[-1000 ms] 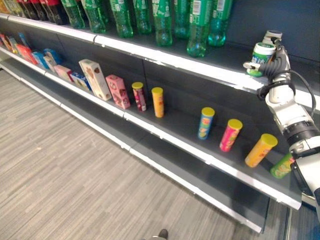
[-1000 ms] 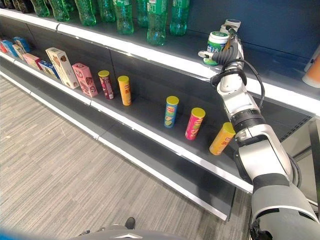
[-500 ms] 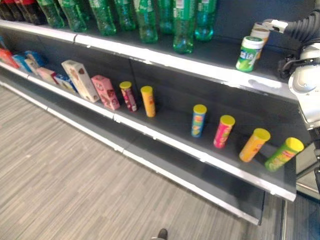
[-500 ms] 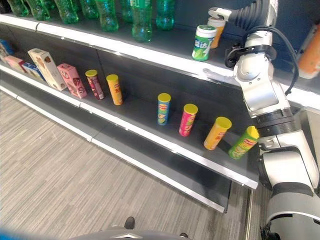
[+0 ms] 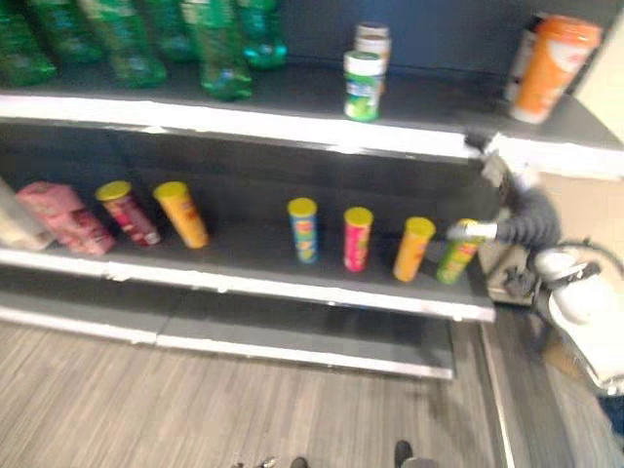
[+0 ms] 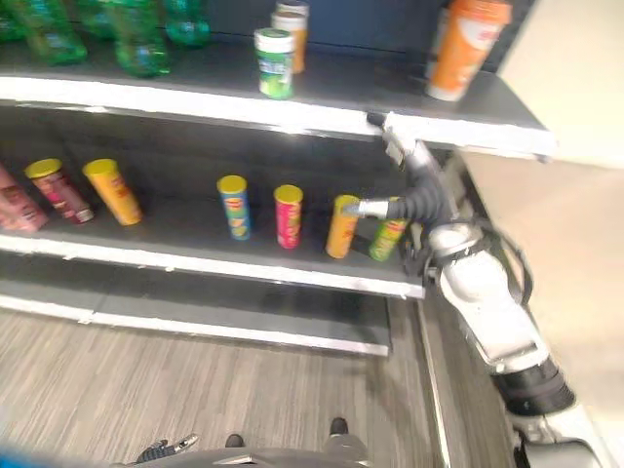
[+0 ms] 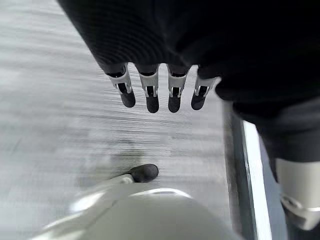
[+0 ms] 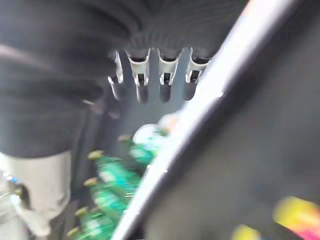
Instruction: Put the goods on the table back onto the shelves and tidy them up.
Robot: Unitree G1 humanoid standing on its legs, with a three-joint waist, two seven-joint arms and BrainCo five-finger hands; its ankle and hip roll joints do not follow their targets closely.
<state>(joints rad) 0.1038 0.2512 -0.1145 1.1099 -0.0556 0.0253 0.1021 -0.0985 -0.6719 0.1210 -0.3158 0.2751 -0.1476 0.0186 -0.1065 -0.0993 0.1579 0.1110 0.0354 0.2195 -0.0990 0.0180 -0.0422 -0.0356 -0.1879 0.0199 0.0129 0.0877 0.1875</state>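
Change: the green-and-white canister (image 5: pixel 363 85), held in the right hand (image 6: pixel 405 166) a second ago, now stands free and upright on the top shelf (image 5: pixel 292 122), just in front of a white-and-orange canister (image 6: pixel 290 24).
Right hand: off the canister, now below and beside the top shelf's front edge, at the shelf's right end, well apart from the canister. Its wrist view has the fingers (image 8: pixel 166 82) straight and apart, nothing in them.
Left hand: (image 7: pixel 160 92) hangs over the floor (image 7: pixel 60 115), fingers straight, empty.
Camera: the whole picture has shifted since a second ago; the shelf rows themselves have not moved.
Neighbours: green bottles (image 5: pixel 219 49) to the canister's left; an orange container (image 5: pixel 554 63) well to its right; a row of snack tubes (image 5: pixel 356 239) on the shelf below it.
Meaning: this item reads as shelved. Judgement: the placing step is complete.
Next: probably fetch another item; only part of a table shows here, so what remains cannot be judged.
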